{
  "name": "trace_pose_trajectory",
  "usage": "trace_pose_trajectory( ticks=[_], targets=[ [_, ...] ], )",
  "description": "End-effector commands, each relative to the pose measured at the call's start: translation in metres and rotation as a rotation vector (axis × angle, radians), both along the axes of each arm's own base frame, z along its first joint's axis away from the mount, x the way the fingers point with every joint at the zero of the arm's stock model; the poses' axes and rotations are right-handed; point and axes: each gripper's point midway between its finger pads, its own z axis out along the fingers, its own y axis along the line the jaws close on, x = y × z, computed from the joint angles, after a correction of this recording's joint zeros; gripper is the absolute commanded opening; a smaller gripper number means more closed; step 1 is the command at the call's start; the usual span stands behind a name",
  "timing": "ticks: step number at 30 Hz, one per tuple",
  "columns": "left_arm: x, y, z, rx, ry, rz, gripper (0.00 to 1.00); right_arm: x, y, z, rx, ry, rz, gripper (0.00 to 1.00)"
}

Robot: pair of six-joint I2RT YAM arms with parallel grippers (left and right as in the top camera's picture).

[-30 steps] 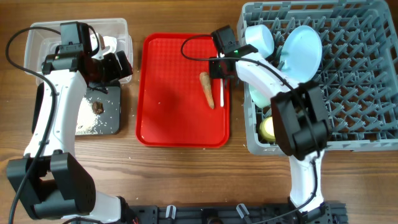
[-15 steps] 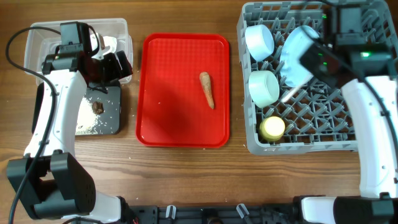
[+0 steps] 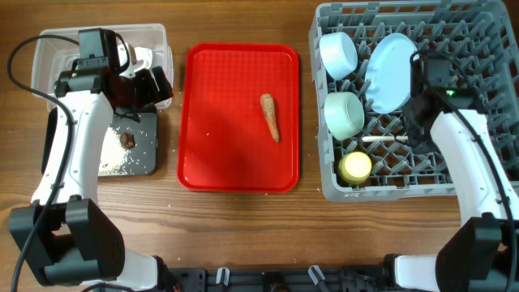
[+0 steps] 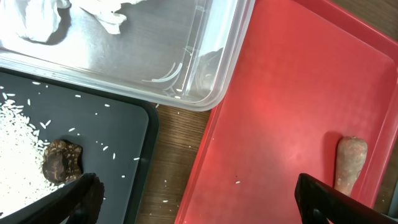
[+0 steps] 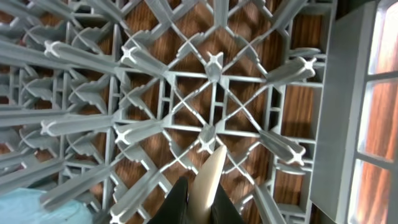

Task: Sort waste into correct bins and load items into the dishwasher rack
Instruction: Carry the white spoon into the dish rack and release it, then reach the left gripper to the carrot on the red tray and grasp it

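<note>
At the counter's left edge, your left arm covers much of the clear tub (image 3: 49,40) and the black tray (image 3: 146,150). The wrist view's top edge cuts off the crumpled tissue (image 4: 31,22). Your left gripper (image 4: 196,193) is spread wide and holds nothing, above the rice (image 4: 15,134) and the brown lump (image 4: 61,163). Mid-counter, the carrot-like root (image 3: 270,117) lies on the red tray (image 3: 219,97). At the right edge, your right gripper (image 5: 200,194) pinches the white spoon (image 3: 381,139) against the rack (image 3: 478,73), with one end hidden under the arm. The counter is brown wood grain, and no room shows beyond it.
</note>
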Motion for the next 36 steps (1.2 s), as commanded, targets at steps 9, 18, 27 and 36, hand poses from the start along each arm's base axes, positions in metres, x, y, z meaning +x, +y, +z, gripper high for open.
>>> trace_pose_trajectory(
  ticks=[9, 18, 27, 36],
  targets=[
    [0.002, 0.001, 0.01, 0.006, -0.029, 0.001, 1.0, 0.005, -0.023, 0.01, -0.149, -0.015, -0.002, 1.0],
    [0.017, -0.012, 0.021, -0.066, -0.107, -0.039, 1.0, 0.035, 0.005, 0.096, -0.201, -0.109, 0.605, 1.0],
    [0.036, -0.104, 0.02, -0.17, -0.169, -0.214, 0.99, 0.017, 0.027, 0.156, -0.24, -0.28, 0.778, 1.0],
    [0.032, -0.25, -0.07, 0.116, -0.176, -0.371, 1.0, 0.006, 0.028, 0.143, -0.205, -0.214, 0.782, 1.0]
  ],
)
